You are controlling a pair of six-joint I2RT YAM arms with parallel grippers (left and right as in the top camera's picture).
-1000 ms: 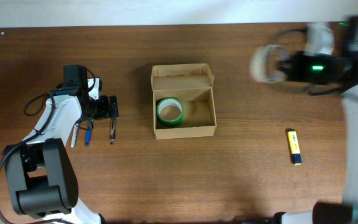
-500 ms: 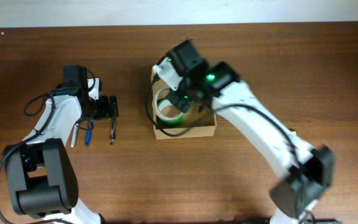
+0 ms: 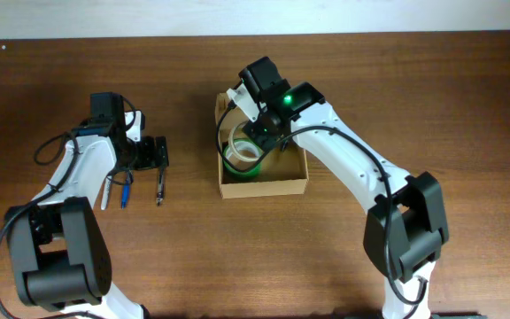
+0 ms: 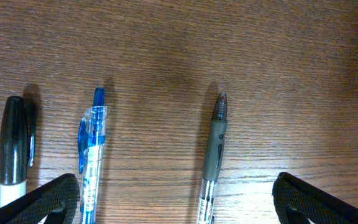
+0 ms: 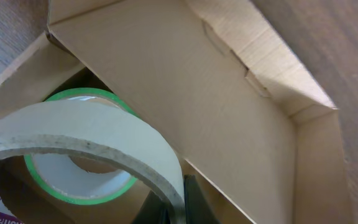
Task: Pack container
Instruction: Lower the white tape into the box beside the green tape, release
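Note:
The tan cardboard container (image 3: 292,183) stands open at the table's middle, its flap lid (image 3: 264,102) folded back. A green tape roll (image 3: 237,167) lies inside at the left; it also shows in the right wrist view (image 5: 86,199). My right gripper (image 3: 257,142) is shut on a cream tape roll (image 5: 92,134) and holds it tilted over the green roll inside the container (image 5: 166,93). My left gripper (image 3: 158,152) is open and empty, low over the table at the left, with a grey pen (image 4: 215,149) between its fingers.
A blue pen (image 4: 91,149) and a black marker (image 4: 14,146) lie left of the grey pen (image 3: 159,188). In the overhead view the blue pen (image 3: 125,191) and marker (image 3: 107,191) lie beside the left arm.
My right arm swung from the far right to the container with the cream roll, then lowered it further into the box over the green roll. The left arm has not moved.

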